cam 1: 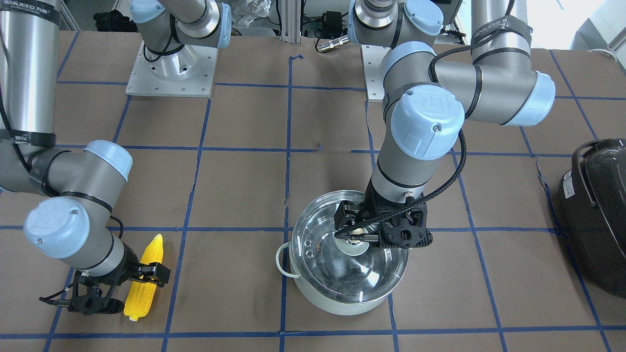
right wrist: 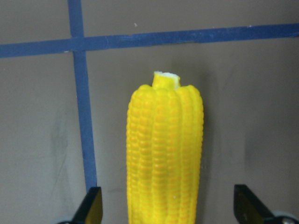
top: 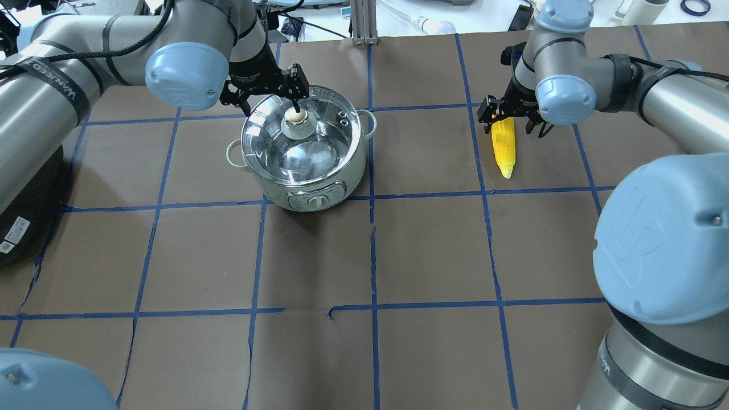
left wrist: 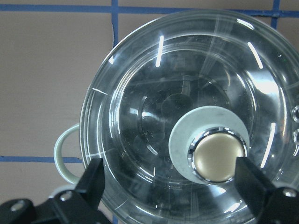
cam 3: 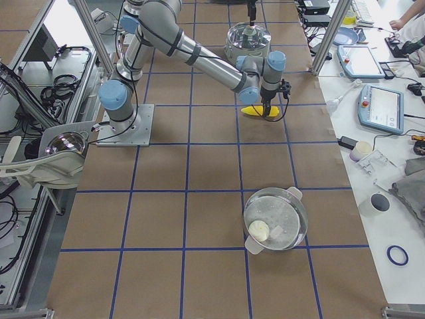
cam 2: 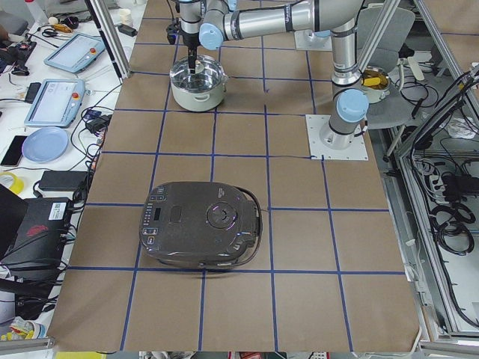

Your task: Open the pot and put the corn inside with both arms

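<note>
The pot (top: 319,191) stands on the table with its glass lid (top: 310,151) on and the metal knob (top: 295,117) on top. My left gripper (top: 270,102) is open just above the lid. In the left wrist view its fingers (left wrist: 93,182) stand either side of the knob (left wrist: 217,156), which sits nearer the right finger. The corn (top: 503,148) lies flat on the table to the right. My right gripper (top: 511,119) is open and low over the corn. In the right wrist view the corn (right wrist: 163,154) lies between the two fingers (right wrist: 93,207).
A big dark grey appliance (cam 1: 596,215) stands at the table's end on my left side. The arm base plates (cam 1: 171,68) are at the robot's edge. A second open steel pan (cam 3: 275,219) shows in the exterior right view, nearer that camera. Blue tape lines grid the brown table.
</note>
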Controlling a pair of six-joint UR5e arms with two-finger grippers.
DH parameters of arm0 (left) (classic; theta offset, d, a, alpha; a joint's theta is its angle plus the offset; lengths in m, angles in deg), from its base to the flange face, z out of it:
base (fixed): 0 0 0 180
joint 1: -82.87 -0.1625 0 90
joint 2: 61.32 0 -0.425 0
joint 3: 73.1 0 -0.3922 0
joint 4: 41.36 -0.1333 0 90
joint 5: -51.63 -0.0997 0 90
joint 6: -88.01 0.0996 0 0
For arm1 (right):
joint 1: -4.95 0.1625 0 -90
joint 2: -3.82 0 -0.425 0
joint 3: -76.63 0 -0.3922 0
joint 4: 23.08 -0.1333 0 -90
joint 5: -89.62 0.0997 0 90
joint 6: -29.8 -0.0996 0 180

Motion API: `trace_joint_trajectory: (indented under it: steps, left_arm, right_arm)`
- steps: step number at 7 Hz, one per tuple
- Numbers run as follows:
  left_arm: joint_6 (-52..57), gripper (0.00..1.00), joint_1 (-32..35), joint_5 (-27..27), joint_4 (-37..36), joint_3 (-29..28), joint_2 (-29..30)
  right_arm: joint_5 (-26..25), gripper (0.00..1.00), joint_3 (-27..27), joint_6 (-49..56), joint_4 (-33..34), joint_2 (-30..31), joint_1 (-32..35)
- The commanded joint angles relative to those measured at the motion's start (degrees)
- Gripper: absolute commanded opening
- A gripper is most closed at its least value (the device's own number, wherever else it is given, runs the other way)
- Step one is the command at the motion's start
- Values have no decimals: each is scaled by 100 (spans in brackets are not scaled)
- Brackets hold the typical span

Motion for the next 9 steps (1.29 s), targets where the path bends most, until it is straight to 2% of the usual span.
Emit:
trace_joint_trajectory:
  steps: [1, 3, 4, 5, 6, 7, 8, 9]
  left_arm:
    - [-296, 100, 144, -24, -115, -5, 112]
    - [-296, 100, 180, -25, -194, -4, 235]
    - [-322, 100, 198, -25, -325, -4, 244]
    - [-314, 78, 207, -25, -344, 13, 253]
    - [-340, 29, 207, -25, -344, 22, 253]
    - [-384, 0, 207, -25, -335, -13, 236]
    - [-471, 0, 207, -25, -353, -31, 148]
    - [-472, 0, 207, 19, -353, -57, 17]
  right_arm:
    - [29, 100, -102, 2, 262, -20, -4]
    - [82, 100, -111, -15, 254, -20, -4]
    - [265, 92, -111, 11, 254, -20, -4]
    - [258, 87, -111, 20, 254, -20, -4]
    - [188, 78, -111, 20, 210, -20, -4]
    - [170, 58, -111, 29, 201, -3, -4]
    - [170, 47, -111, 29, 192, 6, -4]
    - [-4, 26, -102, 307, 175, 50, -4]
